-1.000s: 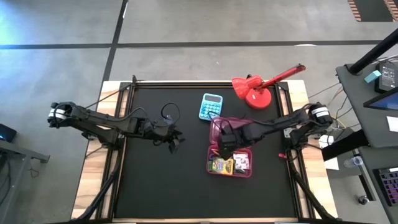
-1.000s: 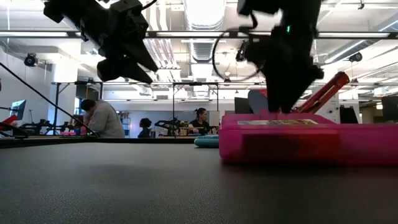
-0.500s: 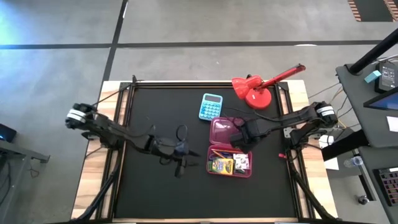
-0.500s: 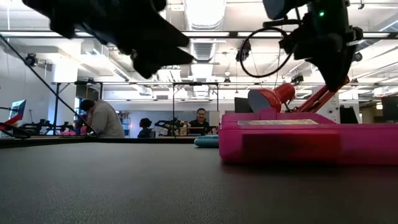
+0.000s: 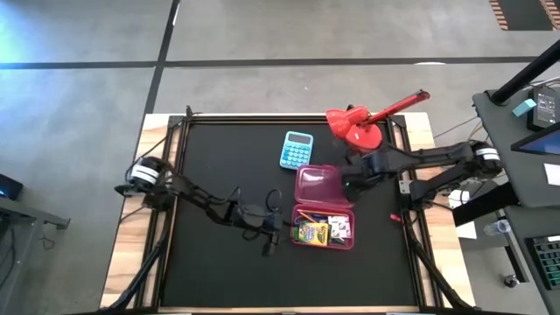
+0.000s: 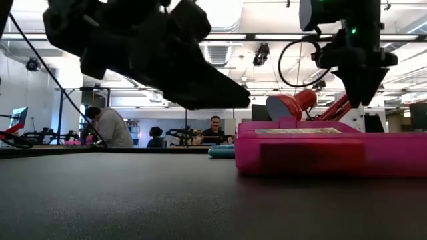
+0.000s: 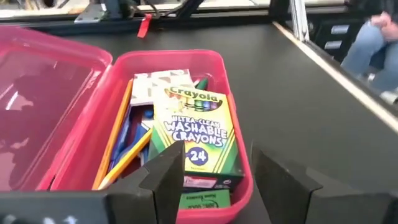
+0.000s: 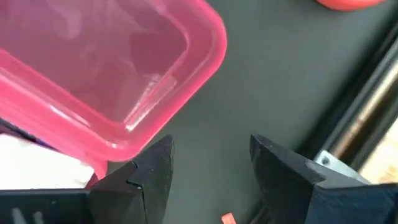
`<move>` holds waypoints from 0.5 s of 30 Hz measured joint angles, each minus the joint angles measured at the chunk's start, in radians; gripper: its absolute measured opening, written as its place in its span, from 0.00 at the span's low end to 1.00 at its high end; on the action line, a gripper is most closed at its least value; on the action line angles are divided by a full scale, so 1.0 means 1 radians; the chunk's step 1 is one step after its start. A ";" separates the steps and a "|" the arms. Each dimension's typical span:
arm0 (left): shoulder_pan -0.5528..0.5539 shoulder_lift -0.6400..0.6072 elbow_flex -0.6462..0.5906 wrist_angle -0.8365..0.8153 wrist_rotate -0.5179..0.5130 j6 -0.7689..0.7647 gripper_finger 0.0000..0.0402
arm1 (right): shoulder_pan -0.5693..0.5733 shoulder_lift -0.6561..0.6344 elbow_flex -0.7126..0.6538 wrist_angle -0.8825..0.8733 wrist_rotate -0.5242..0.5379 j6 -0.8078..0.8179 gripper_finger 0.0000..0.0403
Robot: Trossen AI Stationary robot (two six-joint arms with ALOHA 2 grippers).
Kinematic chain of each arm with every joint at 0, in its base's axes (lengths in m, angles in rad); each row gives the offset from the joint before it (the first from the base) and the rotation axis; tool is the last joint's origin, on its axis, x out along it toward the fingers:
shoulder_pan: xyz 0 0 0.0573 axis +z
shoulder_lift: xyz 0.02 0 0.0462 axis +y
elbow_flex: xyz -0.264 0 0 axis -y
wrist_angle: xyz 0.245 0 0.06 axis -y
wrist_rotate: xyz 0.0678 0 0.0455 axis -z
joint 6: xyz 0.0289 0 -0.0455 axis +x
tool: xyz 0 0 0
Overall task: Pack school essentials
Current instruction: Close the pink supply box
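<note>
pencils (image 7: 127, 158) and pens lie half hidden under the crayon box (image 7: 198, 135); green eraser (image 7: 205, 200) partly cut off.

Light-blue calculator (image 5: 297, 149) lying flat on the black table mat (image 5: 219, 157) near its far edge, just beyond the open pink case's lid and apart from it. Red desk lamp (image 5: 354, 133) beside the calculator toward the right corner, round base on the mat, arm (image 5: 398, 105) slanting out over the wooden table edge (image 5: 423, 131); seen again in the low view behind the case (image 6: 291, 105). Farther back in that view, people seated at workbenches (image 6: 110, 127), one facing this way (image 6: 214, 128), under long ceiling lights (image 6: 220, 13).
</note>
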 joint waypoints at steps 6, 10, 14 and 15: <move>0.003 0.083 0.052 -0.001 0.000 0.050 0.42 | -0.122 -0.138 -0.112 0.189 -0.047 -0.038 0.50; 0.004 0.112 0.070 -0.001 0.000 0.044 0.42 | -0.210 -0.216 -0.172 0.316 -0.055 -0.040 0.50; 0.005 0.116 0.073 -0.003 0.000 0.043 0.42 | -0.300 -0.238 -0.199 0.328 -0.054 -0.063 0.50; 0.006 0.115 0.072 -0.003 0.000 0.044 0.42 | -0.321 -0.238 -0.204 0.329 -0.054 -0.084 0.50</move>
